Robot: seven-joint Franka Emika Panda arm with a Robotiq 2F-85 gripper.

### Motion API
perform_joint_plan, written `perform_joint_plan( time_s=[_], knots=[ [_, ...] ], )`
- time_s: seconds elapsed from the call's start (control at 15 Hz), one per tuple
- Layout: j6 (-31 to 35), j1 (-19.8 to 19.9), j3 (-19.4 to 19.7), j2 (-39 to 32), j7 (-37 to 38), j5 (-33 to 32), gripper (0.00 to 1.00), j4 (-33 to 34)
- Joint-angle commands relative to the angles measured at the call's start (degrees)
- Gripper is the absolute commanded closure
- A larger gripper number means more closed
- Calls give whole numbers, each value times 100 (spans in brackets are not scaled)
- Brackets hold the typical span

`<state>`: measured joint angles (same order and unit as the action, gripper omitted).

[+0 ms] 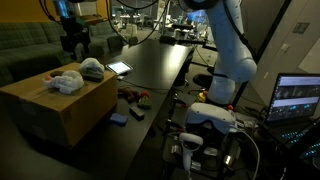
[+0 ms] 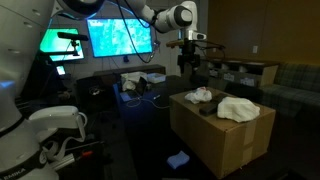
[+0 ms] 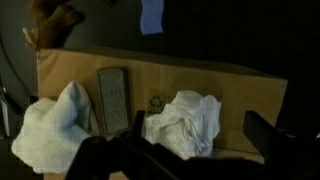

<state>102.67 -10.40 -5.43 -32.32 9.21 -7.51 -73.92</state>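
Here, the tool [image 2: 187, 62] hung empty with jaws apart above the brown cardboard box [image 2: 222, 140], clear of the crumpled white cloth, the white plastic bag and the flat grey rectangular remote-like object [image 3: 114, 98] lying untouched on its top.
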Motion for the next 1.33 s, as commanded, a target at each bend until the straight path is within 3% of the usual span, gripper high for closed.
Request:
perform_joint_plan(
  time_s=[0.0,0.47,0.73,1.27],
  knots=[
    [-136,29,22,1130,395,435,0,-1385],
    [-125,225,32,2813,438,890,0,-3461],
    [355,381,78,3810,469,801,0,-4721],
    [2848,736,111,5864,270,50,0,-7362]
  ],
)
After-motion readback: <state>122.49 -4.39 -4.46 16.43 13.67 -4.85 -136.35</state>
